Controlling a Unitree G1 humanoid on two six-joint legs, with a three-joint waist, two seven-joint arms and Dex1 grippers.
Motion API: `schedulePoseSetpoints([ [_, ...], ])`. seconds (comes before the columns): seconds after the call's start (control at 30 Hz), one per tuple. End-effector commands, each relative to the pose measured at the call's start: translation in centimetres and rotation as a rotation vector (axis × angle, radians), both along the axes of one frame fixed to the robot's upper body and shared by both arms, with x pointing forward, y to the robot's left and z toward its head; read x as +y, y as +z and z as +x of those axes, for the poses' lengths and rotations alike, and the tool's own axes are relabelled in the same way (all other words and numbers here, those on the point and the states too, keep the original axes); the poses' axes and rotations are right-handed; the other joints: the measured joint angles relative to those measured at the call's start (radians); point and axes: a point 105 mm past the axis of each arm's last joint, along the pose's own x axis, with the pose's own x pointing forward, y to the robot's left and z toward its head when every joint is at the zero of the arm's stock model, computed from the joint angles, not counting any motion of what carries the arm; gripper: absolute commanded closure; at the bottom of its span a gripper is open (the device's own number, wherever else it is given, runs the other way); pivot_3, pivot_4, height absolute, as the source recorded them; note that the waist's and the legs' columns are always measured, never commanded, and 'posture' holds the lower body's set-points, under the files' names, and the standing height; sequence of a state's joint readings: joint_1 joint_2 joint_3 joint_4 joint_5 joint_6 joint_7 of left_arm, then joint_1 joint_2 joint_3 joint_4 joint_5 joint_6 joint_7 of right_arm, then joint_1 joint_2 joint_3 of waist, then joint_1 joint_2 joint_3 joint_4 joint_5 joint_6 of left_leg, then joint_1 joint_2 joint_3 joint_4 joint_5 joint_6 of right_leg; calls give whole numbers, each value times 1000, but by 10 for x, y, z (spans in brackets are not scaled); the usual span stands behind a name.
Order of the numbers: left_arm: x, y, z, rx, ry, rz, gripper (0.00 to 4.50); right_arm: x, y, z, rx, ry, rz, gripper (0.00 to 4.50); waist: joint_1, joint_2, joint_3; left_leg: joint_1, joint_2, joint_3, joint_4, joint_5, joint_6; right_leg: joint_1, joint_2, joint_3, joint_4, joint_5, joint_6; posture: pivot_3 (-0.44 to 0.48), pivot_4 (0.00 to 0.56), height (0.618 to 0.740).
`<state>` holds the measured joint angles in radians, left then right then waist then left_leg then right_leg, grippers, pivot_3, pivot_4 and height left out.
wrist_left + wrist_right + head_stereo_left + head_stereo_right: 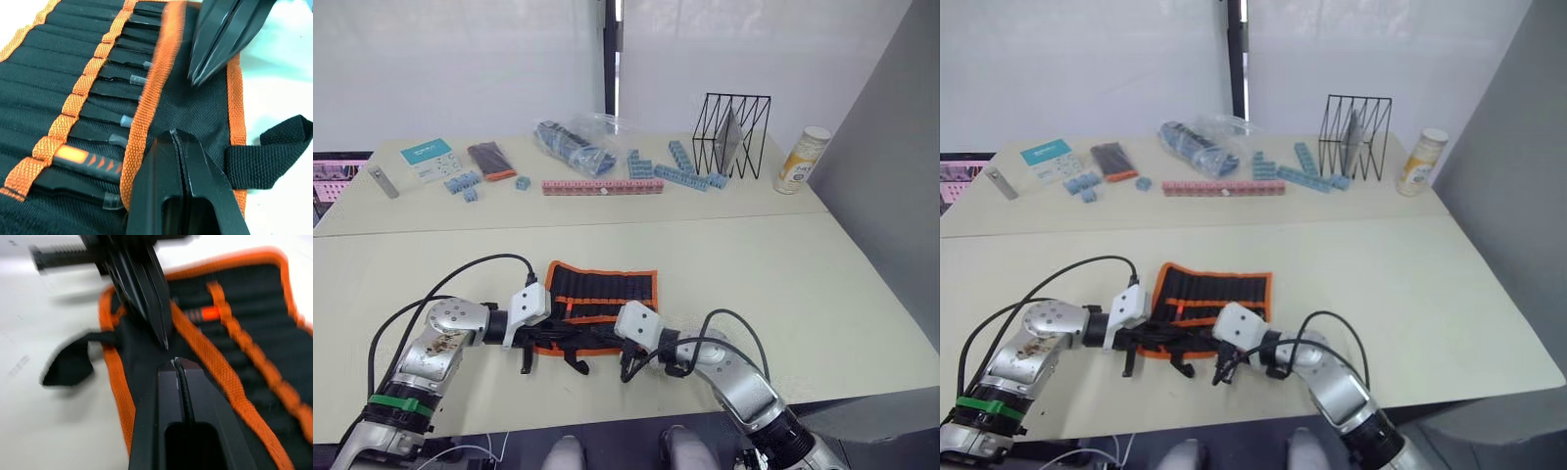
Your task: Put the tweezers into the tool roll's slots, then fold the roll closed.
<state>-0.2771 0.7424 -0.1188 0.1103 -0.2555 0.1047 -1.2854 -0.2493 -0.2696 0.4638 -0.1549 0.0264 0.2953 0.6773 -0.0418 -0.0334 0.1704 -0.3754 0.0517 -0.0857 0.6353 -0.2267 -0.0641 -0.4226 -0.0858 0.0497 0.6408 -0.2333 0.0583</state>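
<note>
The tool roll [603,292] lies open and flat on the near table, black with orange edging. Several tweezers [108,119] sit tucked in the slots [58,73] under the orange stripe, tips poking out; one tool has an orange handle mark [83,157]. My left gripper [177,139] is shut, its tip on the black flap by the roll's near edge. My right gripper [175,363] is shut too, moving quickly over the same flap and facing the left one [164,340] tip to tip. The black tie strap [264,155] sticks out past the near edging.
On the far table are a pink block bar [602,186], blue blocks [680,171], a clear bag [573,142], a black wire rack [732,135], a bottle [801,160], a small black-and-orange case [491,160] and a card [429,157]. Cables loop beside both wrists.
</note>
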Motion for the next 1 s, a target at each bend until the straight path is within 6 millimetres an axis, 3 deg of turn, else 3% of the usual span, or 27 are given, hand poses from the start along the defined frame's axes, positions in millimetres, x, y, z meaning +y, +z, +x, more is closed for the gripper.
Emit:
schedulePoseSetpoints([
  [0.03, 4, 8, 0, -33, -3, 6, 4500, -17, 6, 9, -17, -60, 33, 4455, 0, 0, 0, 0, 0, 0, 0, 0, 0, 0, 0, 0, 0, 0, 0, 0, 150, 737],
  [0.17, 6, 7, -1, -34, -4, 22, 4500, -33, -10, 14, 9, -117, 0, 4455, 1, 0, 0, 1, 0, 0, 0, 0, 0, 1, 0, 0, 0, 0, 0, 0, 150, 737],
  [0.27, 5, 7, -1, -36, -7, 23, 4500, -31, -2, 12, -6, -115, 35, 4455, 0, 0, 0, 1, 0, 0, 0, 0, 0, 1, 0, 0, 0, 0, 0, 0, 150, 737],
  [0.47, 2, 6, -1, -37, -17, 25, 4500, 3, 35, -11, -72, 34, 149, 4455, 0, 0, 0, 0, 0, 0, 0, 0, 0, 0, 0, 0, 0, 0, 0, 0, 150, 737],
  [0.57, 3, 6, -2, -33, -21, 32, 4500, 20, 37, -17, -89, 91, 142, 4455, -5, 0, 0, 0, 0, 0, 0, 0, 0, -1, 0, 0, 0, 0, 0, 0, 150, 737],
  [0.8, 6, 6, -4, -23, -29, 44, 4500, 41, -7, -13, -26, 74, 10, 4455, -1, 0, 0, 0, 0, 0, -1, 0, 0, -1, 1, 0, 0, 0, 0, 0, 150, 737],
  [1.0, 10, 6, -3, -30, -28, 62, 4500, 10, -20, -9, 23, -23, -42, 4455, 2, 0, 0, 1, 0, 0, -1, 0, 0, 0, 1, 1, 0, 0, 0, 0, 150, 737],
])
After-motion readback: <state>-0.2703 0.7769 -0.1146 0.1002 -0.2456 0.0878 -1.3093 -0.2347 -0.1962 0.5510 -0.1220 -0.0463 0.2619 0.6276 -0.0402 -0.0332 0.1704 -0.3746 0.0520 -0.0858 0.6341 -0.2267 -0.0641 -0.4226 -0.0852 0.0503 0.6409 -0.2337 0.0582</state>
